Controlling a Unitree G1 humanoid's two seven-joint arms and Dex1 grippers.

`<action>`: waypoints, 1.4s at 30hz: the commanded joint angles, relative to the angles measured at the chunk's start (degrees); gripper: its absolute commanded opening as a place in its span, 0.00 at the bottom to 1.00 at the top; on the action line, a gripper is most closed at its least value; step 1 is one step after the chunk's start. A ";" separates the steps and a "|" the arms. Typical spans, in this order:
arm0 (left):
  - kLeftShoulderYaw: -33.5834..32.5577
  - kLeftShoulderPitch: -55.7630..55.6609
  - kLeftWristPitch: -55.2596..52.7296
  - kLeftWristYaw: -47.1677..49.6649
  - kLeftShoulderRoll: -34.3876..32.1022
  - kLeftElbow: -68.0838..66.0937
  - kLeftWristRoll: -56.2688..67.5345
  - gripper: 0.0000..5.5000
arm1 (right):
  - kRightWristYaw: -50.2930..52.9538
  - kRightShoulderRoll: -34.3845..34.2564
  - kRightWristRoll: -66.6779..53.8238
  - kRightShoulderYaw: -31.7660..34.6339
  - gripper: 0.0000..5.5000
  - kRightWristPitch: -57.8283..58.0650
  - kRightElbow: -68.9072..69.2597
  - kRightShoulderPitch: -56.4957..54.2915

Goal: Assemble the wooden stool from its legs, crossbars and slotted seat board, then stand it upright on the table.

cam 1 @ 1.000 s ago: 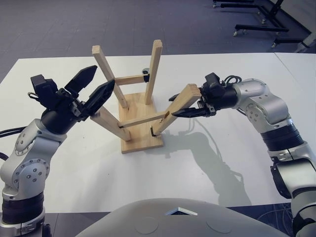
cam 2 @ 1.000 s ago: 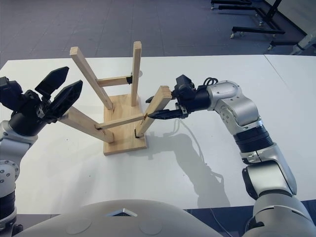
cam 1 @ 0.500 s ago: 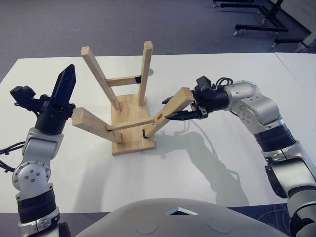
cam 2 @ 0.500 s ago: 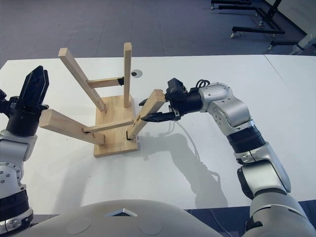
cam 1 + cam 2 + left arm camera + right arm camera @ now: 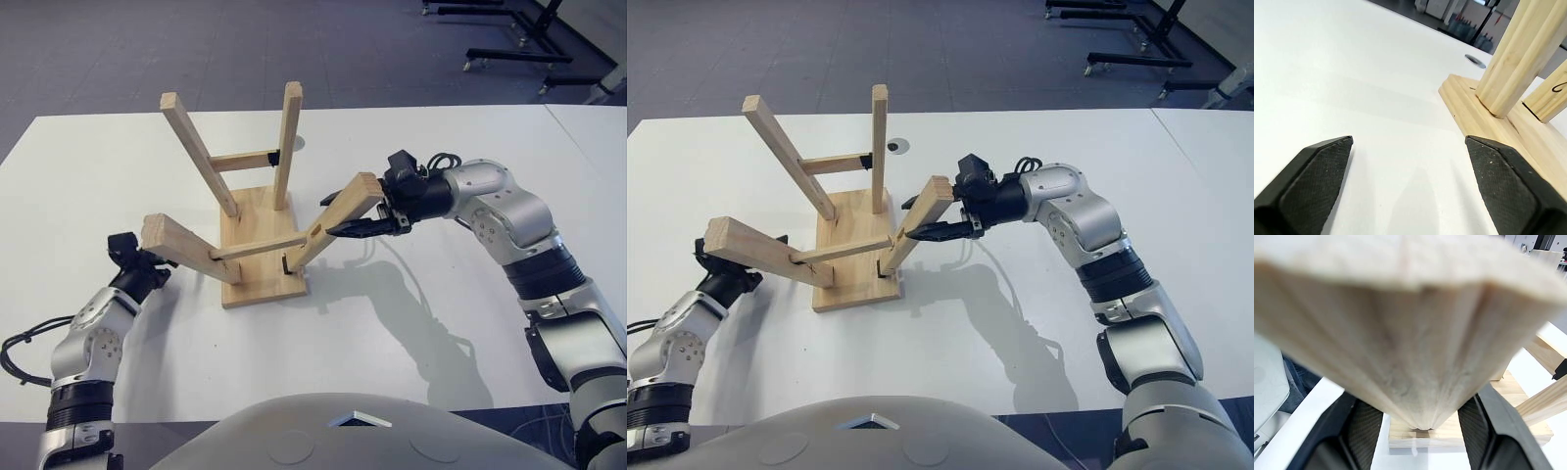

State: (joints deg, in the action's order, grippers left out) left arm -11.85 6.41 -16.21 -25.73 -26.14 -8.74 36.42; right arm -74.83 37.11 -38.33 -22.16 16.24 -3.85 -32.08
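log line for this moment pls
stool upside down on table | right gripper shut on leg | left gripper open, low beside stool

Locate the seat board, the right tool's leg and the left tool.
seat board [image 5: 263, 287]: left eye view, near edge.
leg [image 5: 360, 189]: left eye view, upper end.
left tool [image 5: 1408, 140]: left wrist view, between fingertips.

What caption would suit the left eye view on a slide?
The right gripper grips one tilted leg of the wooden stool, upside down on the white table.
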 commanded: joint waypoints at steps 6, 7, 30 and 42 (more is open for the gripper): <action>6.44 -8.20 7.22 -2.41 5.38 -11.42 -12.05 0.76 | -0.40 -0.34 9.56 -8.24 0.37 5.80 -2.78 5.18; 6.73 -8.45 7.57 -2.68 5.82 -11.76 -12.54 0.76 | -0.35 -0.48 9.68 -8.31 0.37 5.70 -2.88 5.06; 11.62 -15.64 12.62 -4.09 12.60 -17.19 -21.20 0.76 | 10.24 -0.34 8.73 -2.82 0.37 4.45 5.11 12.49; 12.01 -16.37 14.43 -3.28 14.40 -19.50 -23.33 0.76 | 12.41 0.95 10.12 -3.23 0.37 2.41 9.31 16.70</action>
State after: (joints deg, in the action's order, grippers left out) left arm -5.33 -9.28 -0.44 -26.52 -16.66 -26.81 15.31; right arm -63.51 36.91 -38.21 -18.50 13.60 8.25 -20.99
